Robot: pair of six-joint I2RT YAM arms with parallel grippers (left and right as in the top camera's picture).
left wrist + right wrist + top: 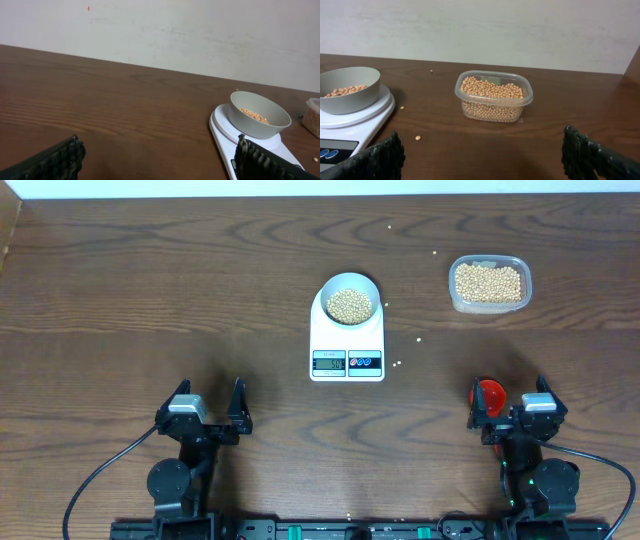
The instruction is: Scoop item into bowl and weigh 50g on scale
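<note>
We have left gripper [210,395] and right gripper [511,402] wide open, empty; beans [488,282] in tub [453,300] lie straight far of right, the nearer arm.

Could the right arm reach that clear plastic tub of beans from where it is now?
Probably yes. The right arm's fingers stand open and empty, and the clear rounded plastic tub of tan beans sits straight ahead of them, with only bare brown wooden table between.

left arm: folded low | left gripper [211,402]: pointing forward, jaws spread wide, nothing between | right arm: folded low | right gripper [512,402]: pointing forward, jaws spread wide, nothing between
</note>
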